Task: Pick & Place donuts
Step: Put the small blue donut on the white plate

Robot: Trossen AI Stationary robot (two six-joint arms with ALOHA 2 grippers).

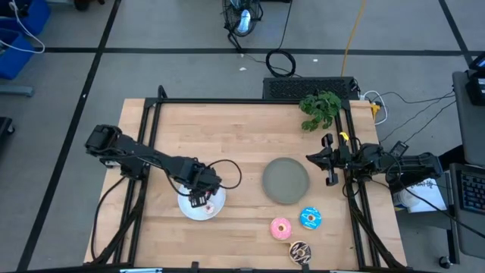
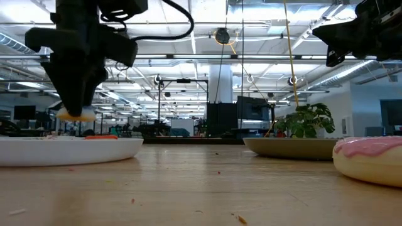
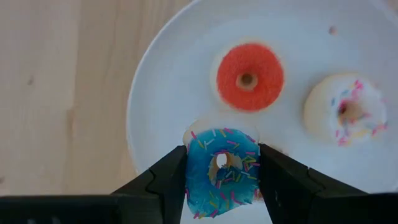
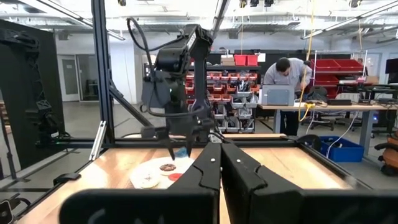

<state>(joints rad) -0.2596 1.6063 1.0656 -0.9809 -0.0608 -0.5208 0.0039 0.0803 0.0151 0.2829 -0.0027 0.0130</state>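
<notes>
My left gripper (image 3: 221, 177) hangs over the white plate (image 3: 161, 81), shut on a tiny blue donut (image 3: 221, 171) with coloured sprinkles. On that plate lie a tiny red donut (image 3: 249, 76) and a tiny whitish donut (image 3: 347, 112), flat, icing up. The larger pink donut (image 1: 281, 227), blue donut (image 1: 309, 218) and dark brown donut (image 1: 300, 251) lie on the table near its front edge. My right gripper (image 4: 217, 163) waits, shut, at the table's right edge. My left gripper pinches the tiny blue donut by two opposite sides of its outer rim (image 3: 191, 168) between its two fingers. The fingers come from above, pointing down. The donut sits level, icing up, and in the low view it hangs clear above the white plate (image 2: 69, 149).
A grey plate (image 1: 286, 180) lies at the table's middle right, between the white plate and my right arm. A green plant (image 1: 320, 108) stands at the far right corner. Bare wood stretches across the far half of the table.
</notes>
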